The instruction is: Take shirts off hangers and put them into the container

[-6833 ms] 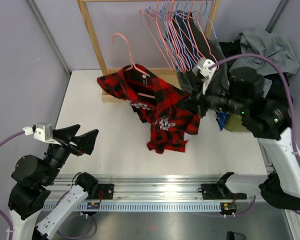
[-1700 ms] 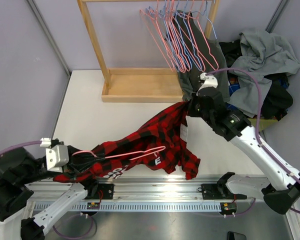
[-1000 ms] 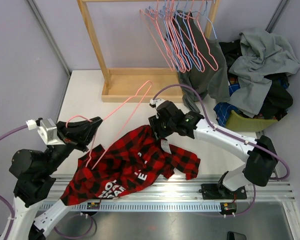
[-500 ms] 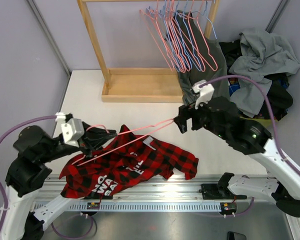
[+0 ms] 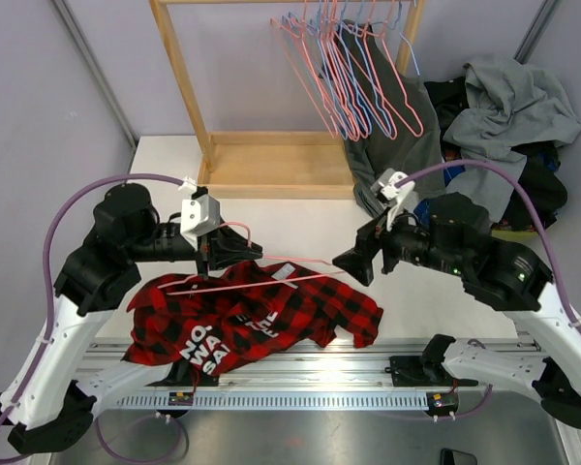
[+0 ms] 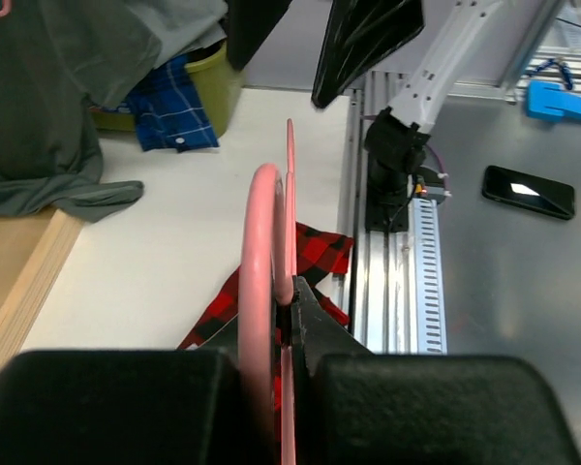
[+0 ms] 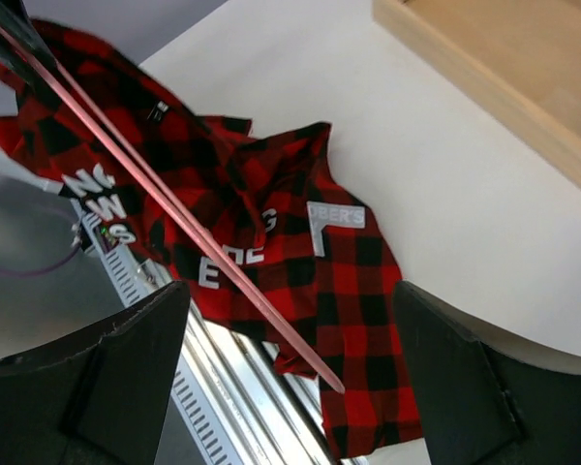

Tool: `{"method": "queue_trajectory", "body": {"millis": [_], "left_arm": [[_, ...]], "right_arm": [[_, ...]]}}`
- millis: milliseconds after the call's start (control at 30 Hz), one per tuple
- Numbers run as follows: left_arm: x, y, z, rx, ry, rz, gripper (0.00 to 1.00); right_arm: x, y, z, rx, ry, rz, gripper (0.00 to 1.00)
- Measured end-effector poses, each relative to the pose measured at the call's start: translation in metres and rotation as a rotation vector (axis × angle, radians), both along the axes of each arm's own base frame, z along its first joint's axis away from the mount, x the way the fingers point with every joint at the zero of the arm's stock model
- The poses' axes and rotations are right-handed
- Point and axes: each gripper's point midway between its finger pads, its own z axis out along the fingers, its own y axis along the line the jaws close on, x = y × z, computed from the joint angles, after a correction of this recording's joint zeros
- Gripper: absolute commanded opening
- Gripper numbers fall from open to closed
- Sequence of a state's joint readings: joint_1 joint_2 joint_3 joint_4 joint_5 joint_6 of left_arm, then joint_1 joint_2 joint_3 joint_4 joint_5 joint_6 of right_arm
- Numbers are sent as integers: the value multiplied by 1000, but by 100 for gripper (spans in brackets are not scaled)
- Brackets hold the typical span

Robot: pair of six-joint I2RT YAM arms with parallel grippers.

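Along the near edge of the bench (image 5: 174,184) the red-and-black plaid shirt (image 5: 257,315) lies crumpled and spread out, its white lettering facing up, one corner over the metal rail (image 5: 300,373) in front. Just above it the left jaws are clamped tight on the hook of a pink hanger (image 6: 259,242) — the wire runs from there to the right across the shirt, its far end near the right jaws. Whether the wire touches the cloth I cannot tell. The right jaws stand wide, with the wire's far end loose between the two dark fingers (image 7: 107,378); they hang over the shirt's right half, apart from it.

At the far right the yellow-green container (image 6: 218,92) sits well away from the plaid shirt, mostly buried under a heap of clothes — a grey shirt (image 5: 508,102) on top, a blue checked cloth (image 6: 179,107) spilling over the rim. More pink and blue hangers (image 5: 353,68) hang from the wooden rack (image 5: 271,165) at the back, a dark grey shirt (image 5: 397,136) among them.
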State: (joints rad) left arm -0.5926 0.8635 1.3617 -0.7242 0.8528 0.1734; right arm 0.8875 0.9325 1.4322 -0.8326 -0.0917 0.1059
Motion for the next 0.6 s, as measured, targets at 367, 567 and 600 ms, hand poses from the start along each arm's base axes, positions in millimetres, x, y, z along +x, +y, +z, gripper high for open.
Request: {"method": "queue_trajectory", "body": {"millis": [367,567,600], "left_arm": [[-1,-10,31,-19,-47,-120,0],[13,-13,33,-3,-44,-110,0],[14,-14,33,1,-40,-111,0]], "right_arm": [[-17,32,-44,-84,137,200,77],[-28,34,-49,-84,165,257,45],[-29,34,-50,-86,168,263,40]]}}
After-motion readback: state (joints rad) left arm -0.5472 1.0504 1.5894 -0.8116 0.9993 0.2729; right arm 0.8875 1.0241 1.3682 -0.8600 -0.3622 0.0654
